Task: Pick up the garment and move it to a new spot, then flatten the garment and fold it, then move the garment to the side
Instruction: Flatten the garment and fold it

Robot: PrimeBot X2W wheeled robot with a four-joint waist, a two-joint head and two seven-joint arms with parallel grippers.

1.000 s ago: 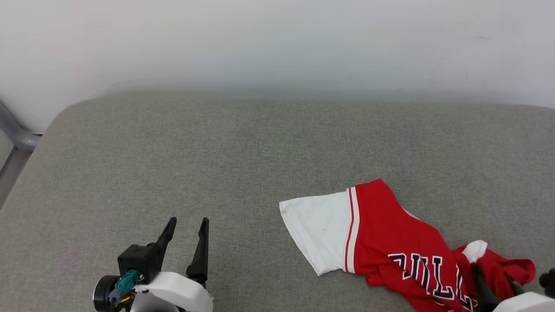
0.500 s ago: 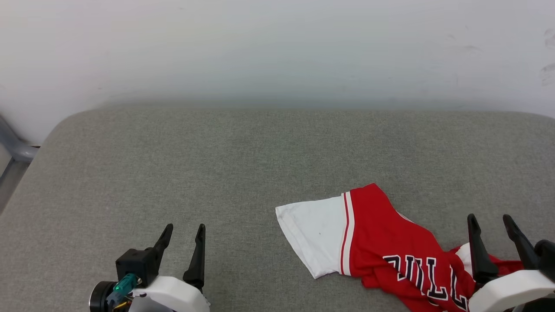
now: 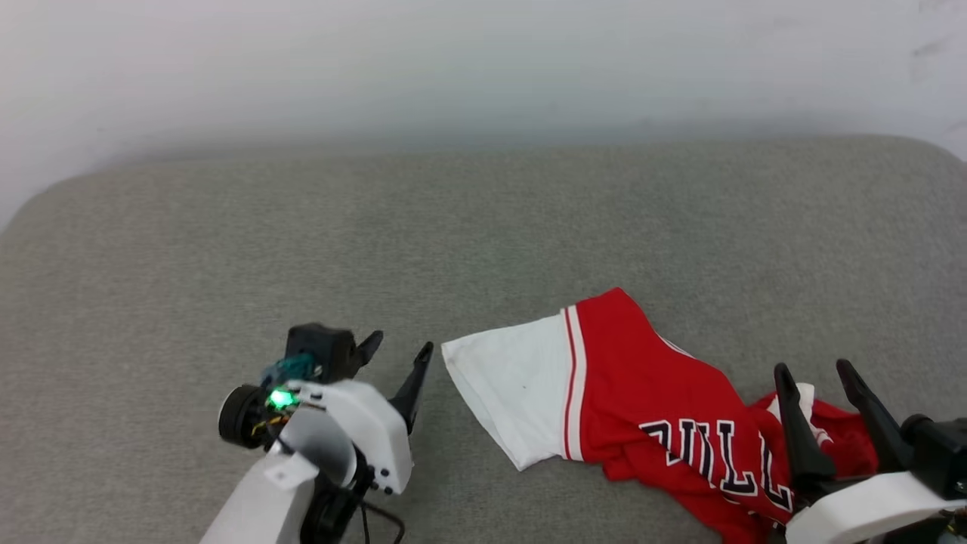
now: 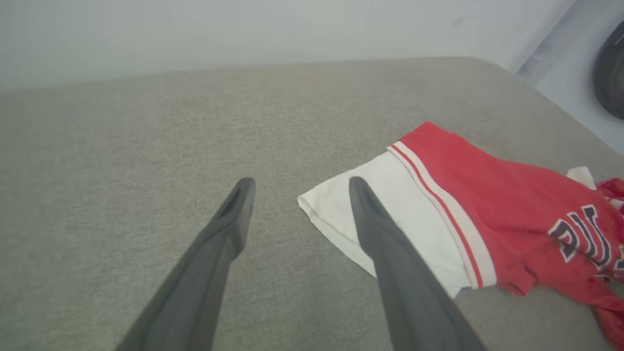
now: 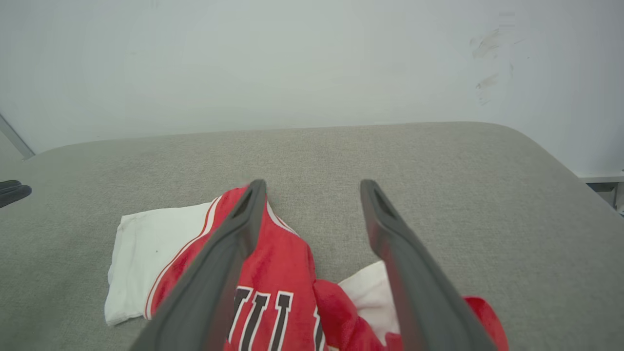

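Upholstery in grey weave lies under the whole scene. The head view has swung since a second ago, so the overall shift of the picture is the camera's. At the left, the left gripper has moved sideways and turned toward the right. It then sat well apart from the garment; now its spread, empty fingers stand just beside the edge of the white sleeve. The garment lies crumpled on the right half of the upholstery, with the sleeve flat and the black lettering partly folded under. At the right, the right gripper, earlier barely showing at the corner, stands with fingers wide apart and empty over the bunched red cloth.
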